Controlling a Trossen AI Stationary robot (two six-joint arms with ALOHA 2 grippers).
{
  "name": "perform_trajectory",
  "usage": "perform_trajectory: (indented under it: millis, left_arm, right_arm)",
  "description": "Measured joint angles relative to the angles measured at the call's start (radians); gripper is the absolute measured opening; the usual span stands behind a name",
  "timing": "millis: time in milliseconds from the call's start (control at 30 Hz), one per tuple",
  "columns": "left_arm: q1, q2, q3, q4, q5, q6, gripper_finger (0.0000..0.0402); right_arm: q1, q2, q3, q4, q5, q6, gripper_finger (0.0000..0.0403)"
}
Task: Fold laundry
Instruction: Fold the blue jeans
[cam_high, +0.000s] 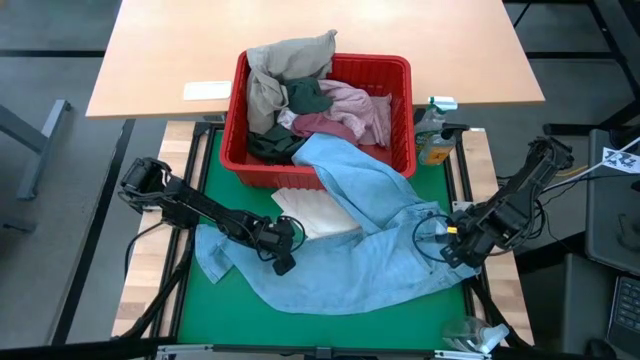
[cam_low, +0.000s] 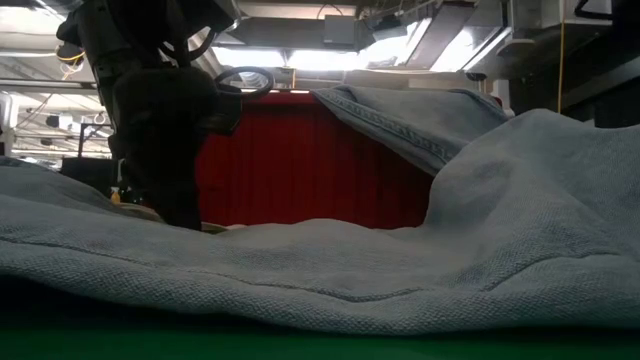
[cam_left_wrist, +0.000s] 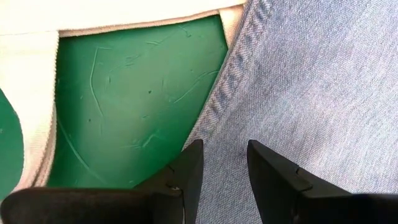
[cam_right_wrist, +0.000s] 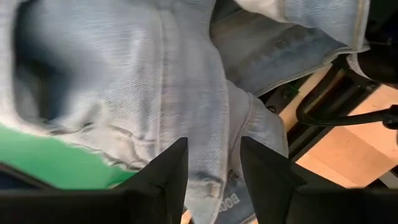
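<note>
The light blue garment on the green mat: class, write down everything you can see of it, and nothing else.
The light blue garment is soft denim-like cloth with stitched seams, lying rumpled and unfolded across the green mat. One end climbs over the front wall of the red basket; part of it covers a white cloth piece. The left claw has its fingers astride the cloth beside a seam near its left edge. The right claw is open above the cloth at its right end, by the mat's edge.
</note>
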Motion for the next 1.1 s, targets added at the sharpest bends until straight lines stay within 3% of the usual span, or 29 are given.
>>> perform_trajectory:
  millis: [167, 700, 867, 1100]
  left_arm:
    - [0.0, 0.0, 0.0, 0.0, 0.0, 0.0, 0.0119]
    - [0.0, 0.0, 0.0, 0.01, 0.0, 0.0, 0.0119]
    - [0.0, 0.0, 0.0, 0.014, 0.0, -0.005, 0.0119]
    - [0.0, 0.0, 0.0, 0.035, 0.0, -0.005, 0.0119]
  right_arm:
    - [0.0, 0.0, -0.057, 0.009, -0.058, 0.041, 0.0147]
    - [0.0, -0.036, -0.048, 0.04, -0.076, 0.033, 0.0147]
    - [0.0, -0.032, -0.078, 0.185, -0.027, 0.021, 0.0147]
    - [0.0, -0.032, -0.111, 0.214, -0.03, 0.022, 0.0147]
